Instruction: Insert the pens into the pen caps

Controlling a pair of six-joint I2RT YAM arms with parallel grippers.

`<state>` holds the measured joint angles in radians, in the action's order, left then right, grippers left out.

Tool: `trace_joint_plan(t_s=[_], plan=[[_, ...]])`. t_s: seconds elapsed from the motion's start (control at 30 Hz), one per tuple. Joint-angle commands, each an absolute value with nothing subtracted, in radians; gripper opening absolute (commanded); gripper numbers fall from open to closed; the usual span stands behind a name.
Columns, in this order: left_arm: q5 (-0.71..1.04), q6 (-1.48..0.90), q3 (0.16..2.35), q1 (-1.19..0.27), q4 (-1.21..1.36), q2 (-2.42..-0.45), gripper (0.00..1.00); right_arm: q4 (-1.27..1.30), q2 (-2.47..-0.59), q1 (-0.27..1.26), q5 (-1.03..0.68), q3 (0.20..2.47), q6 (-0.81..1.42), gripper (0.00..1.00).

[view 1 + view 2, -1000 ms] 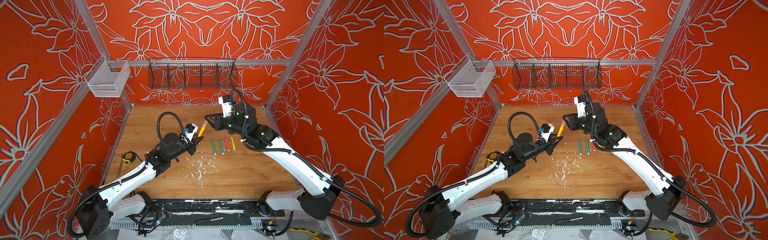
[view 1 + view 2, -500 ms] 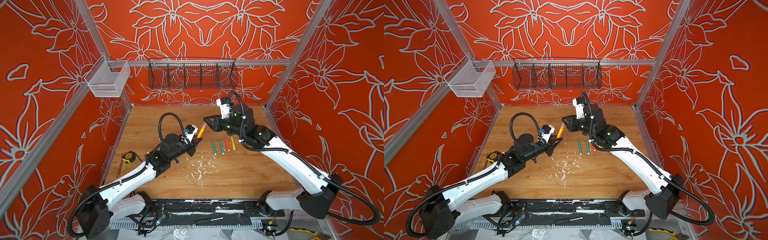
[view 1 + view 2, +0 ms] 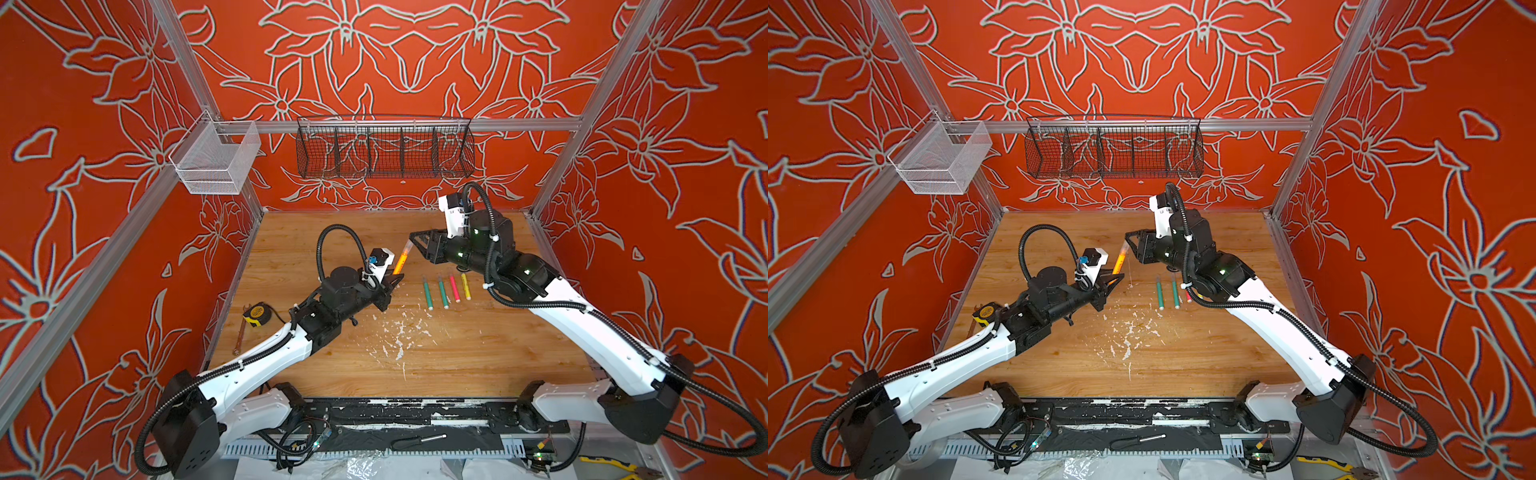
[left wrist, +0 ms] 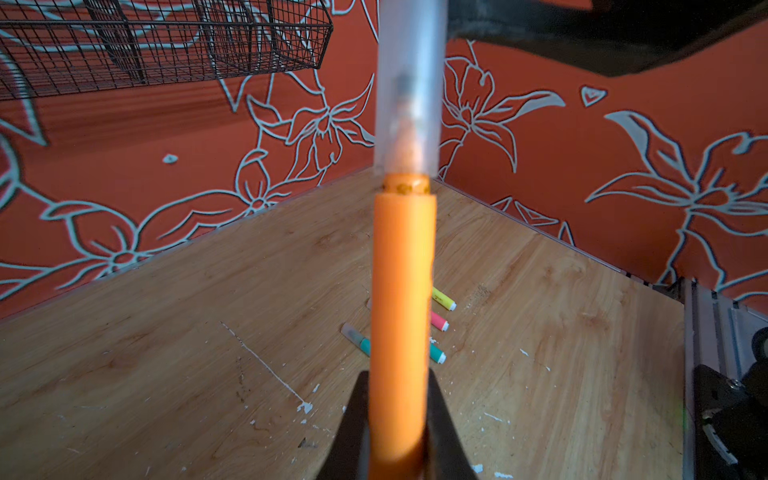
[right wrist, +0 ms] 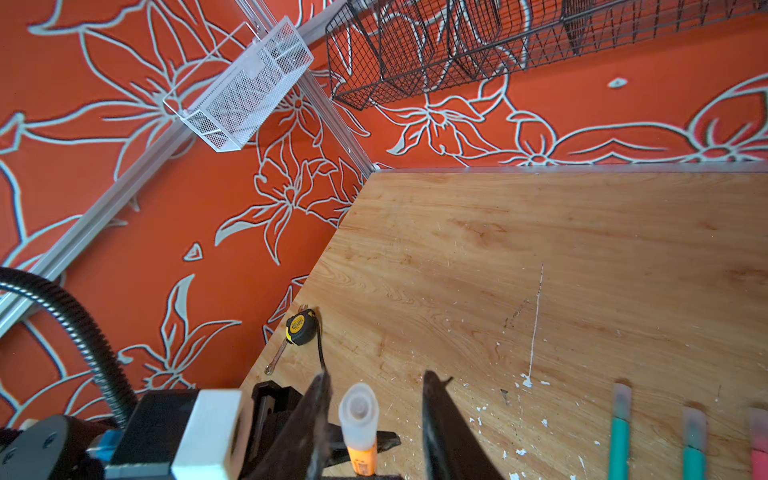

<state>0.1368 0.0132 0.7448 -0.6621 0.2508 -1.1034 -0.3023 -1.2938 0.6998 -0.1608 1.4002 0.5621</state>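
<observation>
My left gripper (image 3: 392,282) (image 3: 1115,280) (image 4: 398,374) is shut on the orange pen (image 3: 400,262) (image 3: 1118,264) (image 4: 401,311), holding it tilted upward above the table. A clear pen cap (image 3: 407,250) (image 3: 1123,251) (image 4: 409,83) (image 5: 359,415) sits over its tip, with a narrow orange ring showing below the cap. My right gripper (image 3: 415,245) (image 3: 1129,245) (image 5: 376,376) is open; its jaws stand on either side of the cap without touching it. Two teal pens (image 3: 427,293) (image 3: 442,291), a pink pen (image 3: 454,286) and a yellow pen (image 3: 466,286) lie in a row, each with a clear cap on it.
A yellow tape measure (image 3: 257,312) and a wrench (image 3: 240,338) lie at the table's left edge. White paint flecks (image 3: 399,332) mark the middle. A black wire basket (image 3: 384,147) and a white mesh basket (image 3: 216,160) hang on the walls. A screwdriver (image 3: 417,441) rests on the front rail.
My right gripper's jaws are still open around the cap, which stays on the orange pen. The left arm holds the pen in nearly the same place.
</observation>
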Motion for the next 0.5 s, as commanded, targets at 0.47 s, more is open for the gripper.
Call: trace_joint_plan(t_s=[0.47], plan=[[0.156, 0.008, 0.781, -0.664, 0.264, -1.093, 0.0, -0.252, -1.361, 0.696, -0.239, 1.408, 0.587, 0.31]])
